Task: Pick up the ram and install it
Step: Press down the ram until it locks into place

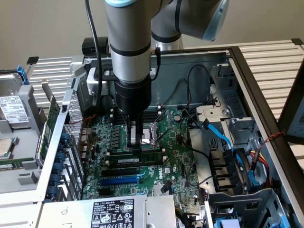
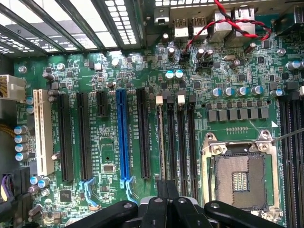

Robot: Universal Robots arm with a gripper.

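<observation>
The ram [image 1: 142, 157], a long green stick with a white label strip, stands on edge in a black slot of the motherboard [image 1: 178, 164]. My gripper [image 1: 135, 149] comes straight down on it and is shut, its tips meeting the stick's top edge near the middle. In the wrist view the gripper [image 2: 167, 186] sits shut over the row of memory slots. There the ram [image 2: 159, 142] appears edge-on as a thin pale line running away from the fingertips. Whether the tips pinch the edge or only rest on it cannot be told.
The blue expansion slot [image 2: 122, 137] and black slots lie beside the ram. The open CPU socket [image 2: 240, 178] sits on the other side. Cables and blue connectors [image 1: 228, 142] crowd the exterior view's right. The case wall [image 1: 57, 137] rises on the left, and a power supply [image 1: 114, 211] sits in front.
</observation>
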